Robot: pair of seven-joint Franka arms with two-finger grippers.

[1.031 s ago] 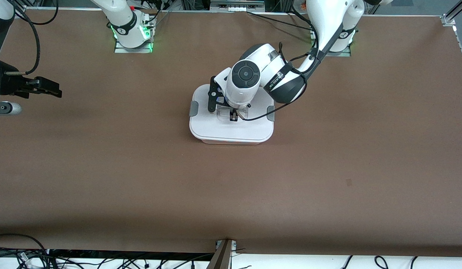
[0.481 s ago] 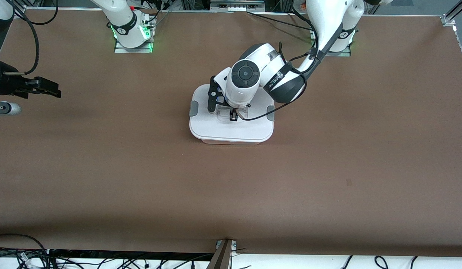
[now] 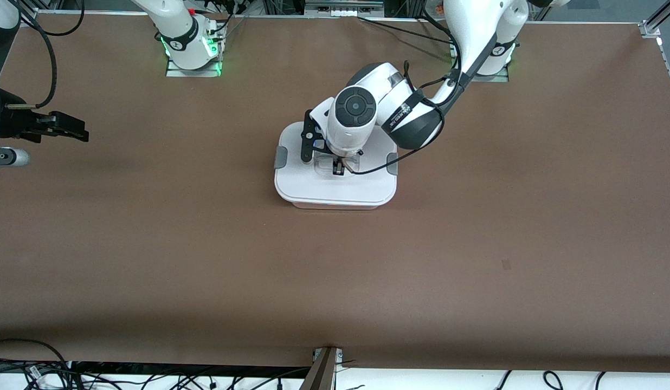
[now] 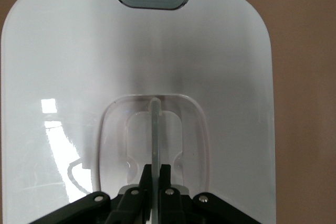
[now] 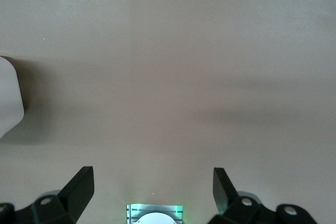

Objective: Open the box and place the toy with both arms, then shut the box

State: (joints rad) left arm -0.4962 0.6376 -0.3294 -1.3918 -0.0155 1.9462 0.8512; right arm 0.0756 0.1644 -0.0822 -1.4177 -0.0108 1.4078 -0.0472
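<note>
The box [image 3: 335,189] stands in the middle of the table with its flat white lid [image 4: 68,77] on and a grey clip [image 3: 281,157] at each end. The left gripper [image 3: 339,169] is down on the lid's centre, shut on the clear handle [image 4: 155,129], whose thin upright bar sits between the two fingers. The right gripper [image 3: 77,131] hangs open and empty over bare table at the right arm's end, and that arm waits. In the right wrist view its fingers [image 5: 79,187] stand wide apart. The toy is out of view.
The brown table [image 3: 335,281] stretches wide around the box. The arm bases [image 3: 193,54] stand along the edge farthest from the front camera. Cables lie along the table's near edge [image 3: 150,379].
The left gripper and the box have not moved. The right gripper has not moved either.
</note>
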